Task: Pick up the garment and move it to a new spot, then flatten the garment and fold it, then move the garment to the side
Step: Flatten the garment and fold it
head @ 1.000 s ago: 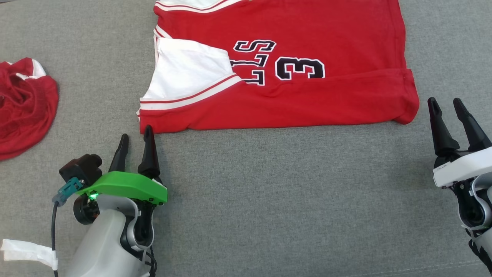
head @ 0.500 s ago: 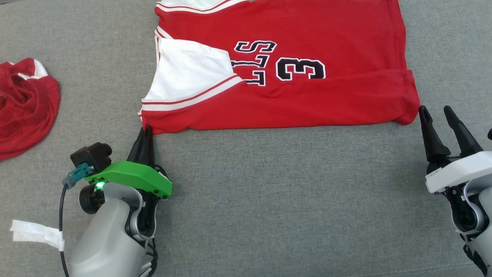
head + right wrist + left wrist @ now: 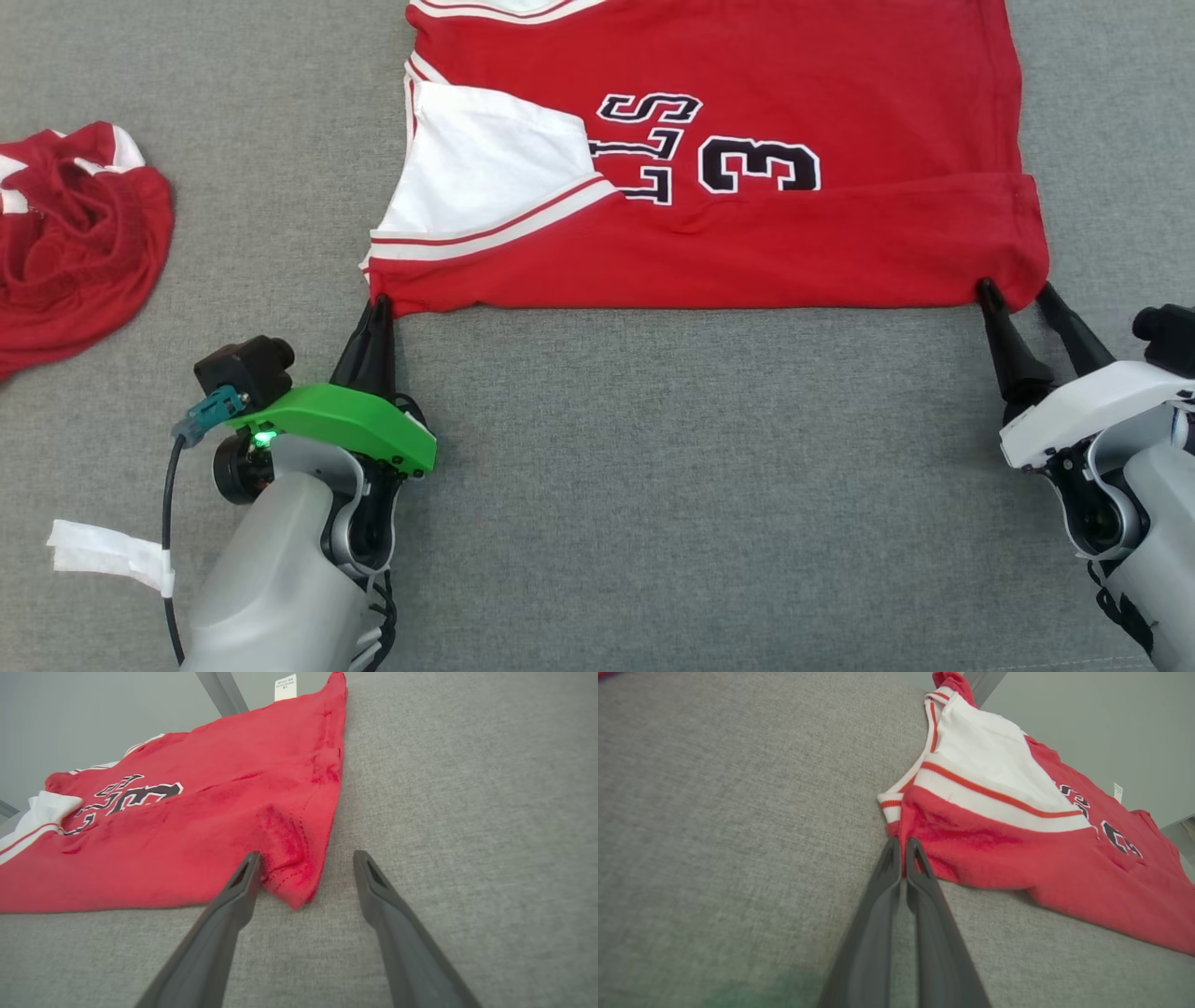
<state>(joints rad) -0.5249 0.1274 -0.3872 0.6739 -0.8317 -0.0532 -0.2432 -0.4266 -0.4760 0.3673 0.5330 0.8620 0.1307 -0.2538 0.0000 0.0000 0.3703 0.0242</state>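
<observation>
Left tool [image 3: 378, 306] pinches a jersey [image 3: 747, 252] corner. Right tool [image 3: 1015, 287] is open, corner between its fingers [image 3: 233, 905]; squeeze before lifting.

Between both pairs of jaws the grey surface [image 3: 700, 485] is bare. Ahead lies the jersey [image 3: 794, 243]; well left of them, a crumpled red cloth [image 3: 75, 252].
</observation>
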